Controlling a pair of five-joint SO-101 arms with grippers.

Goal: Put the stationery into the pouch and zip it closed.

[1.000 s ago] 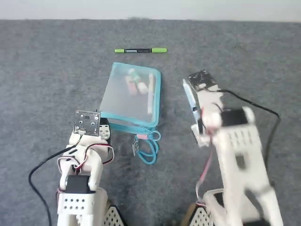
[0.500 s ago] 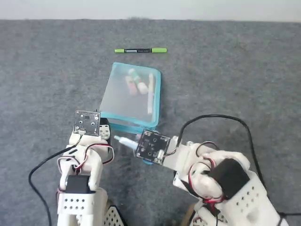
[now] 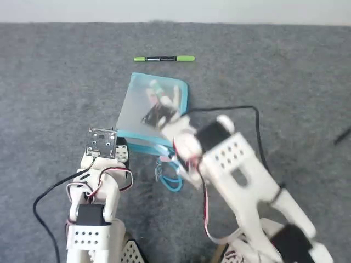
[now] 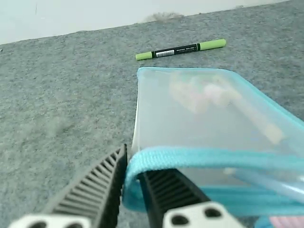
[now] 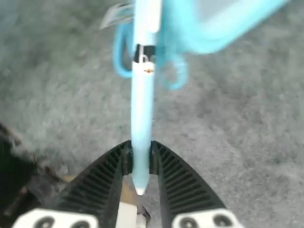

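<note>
Pouch point(image 3: 134, 109), teal-edged, see-through: where filed? (clerk)
On the grey mat point(image 3: 55, 87), mid-table, mouth towards the arms. Small stationery point(image 4: 199, 92) lies inside, too blurred to itemise. (checker)
Left gripper point(image 4: 133, 166): state? (clerk)
Pinched on the pouch's near rim at one corner, holding the mouth up a little. (checker)
Right gripper point(image 5: 141, 151): state? (clerk)
Clamped on a pale blue pen point(image 5: 142, 95), gripped near one end. The other end points at the mouth, beside the zip loop point(image 5: 121, 57). Whether that end is inside yet, cannot tell. (checker)
Outstanding? (clerk)
One green marker point(image 3: 163, 58), on the mat just beyond the pouch's far edge. Zip not yet drawn. (checker)
Handling note for the step in hand? (clerk)
Judgement only: hold the left pinch firm so the mouth gapes. Run the pen in low, along the pouch's length, clear of the loop, which could snag it. Release only once most of the barrel is past the rim, else it may slide back out (checker)
</note>
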